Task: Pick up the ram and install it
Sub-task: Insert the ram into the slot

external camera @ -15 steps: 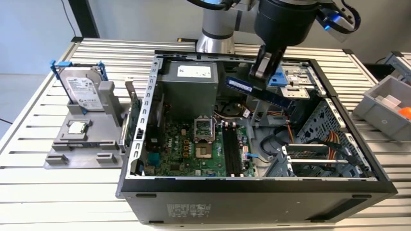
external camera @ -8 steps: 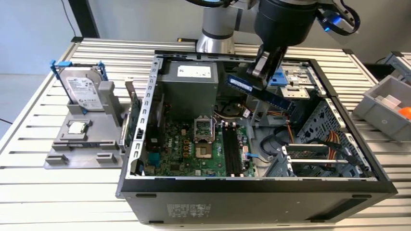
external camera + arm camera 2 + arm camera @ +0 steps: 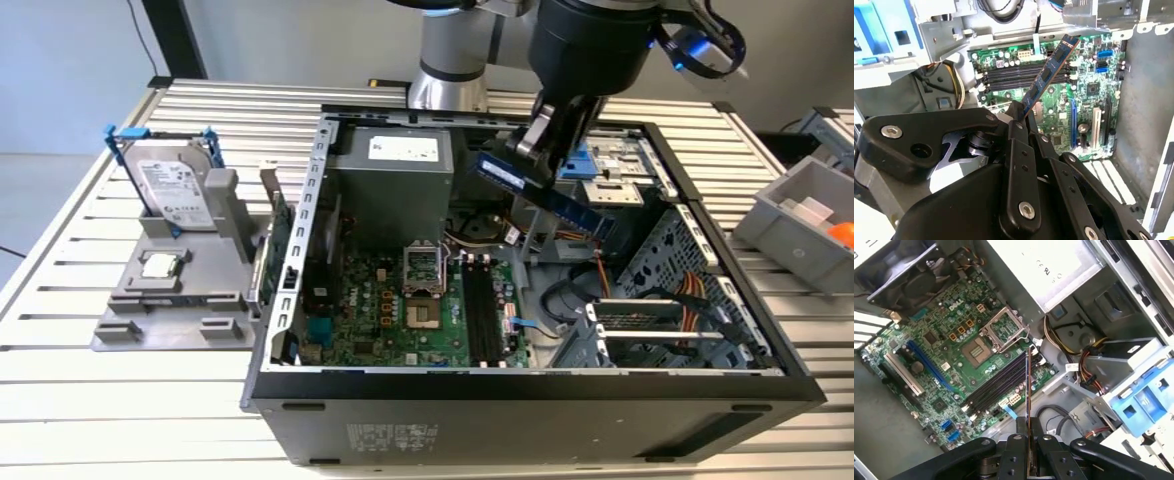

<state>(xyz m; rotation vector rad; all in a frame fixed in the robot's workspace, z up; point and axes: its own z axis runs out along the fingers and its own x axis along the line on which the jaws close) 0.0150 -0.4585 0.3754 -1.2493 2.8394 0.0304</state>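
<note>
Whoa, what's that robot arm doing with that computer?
The robot's gripper is clamped on the ram, a thin blue-green stick, and holds it tilted in the air above the open computer case. The black slots on the motherboard below are empty, so the ram is not plugged in yet.

Slatted metal table point(image 3: 134, 420), bearing open computer case point(image 3: 534, 425), grey fixture point(image 3: 174, 322), grey bin point(image 3: 798, 218)

ram point(image 3: 545, 197): blue-green circuit board, slight sheen; gripper point(image 3: 1021, 115): matt black, smooth, bright metal screws; computer case point(image 3: 534, 412): dull grey sheet metal; table point(image 3: 134, 405): ribbed pale metal slats
</note>
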